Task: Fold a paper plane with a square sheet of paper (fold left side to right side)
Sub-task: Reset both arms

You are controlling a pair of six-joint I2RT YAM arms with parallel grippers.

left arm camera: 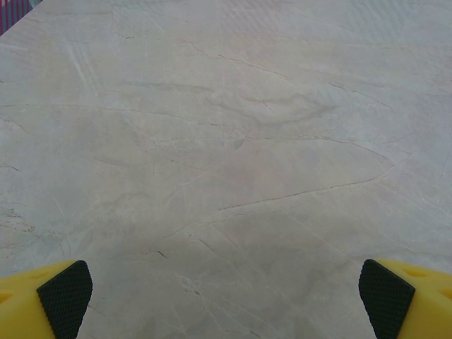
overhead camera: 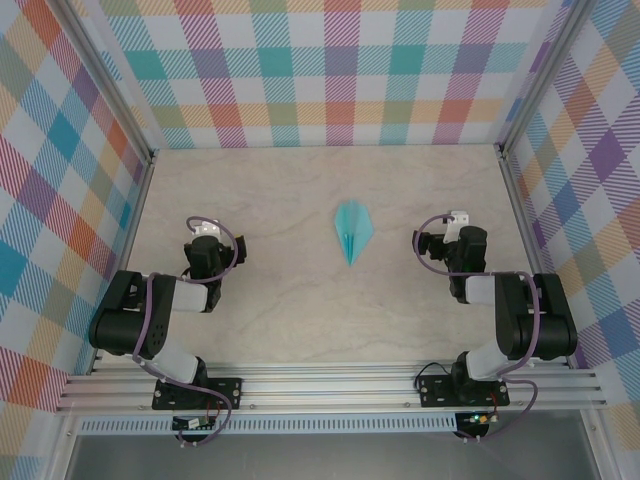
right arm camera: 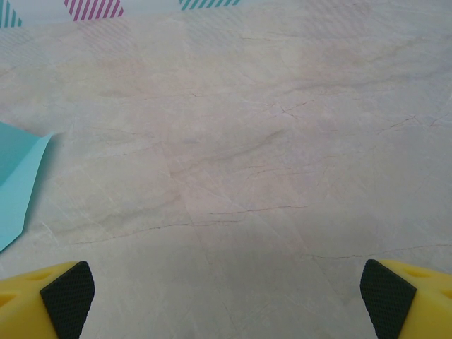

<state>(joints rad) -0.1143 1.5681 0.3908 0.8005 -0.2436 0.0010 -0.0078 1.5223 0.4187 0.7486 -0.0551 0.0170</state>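
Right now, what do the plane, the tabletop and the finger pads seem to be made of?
The paper plane: thin matte turquoise paper, sharply creased. The tabletop: pale, smooth, veined like marble; possibly laminate, unclear. The finger pads: black, dotted texture, probably rubber, set in yellow plastic-looking fingers.

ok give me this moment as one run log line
plane: folded, flat on table centre, tip toward near edge | left gripper: open, empty | right gripper: open, empty
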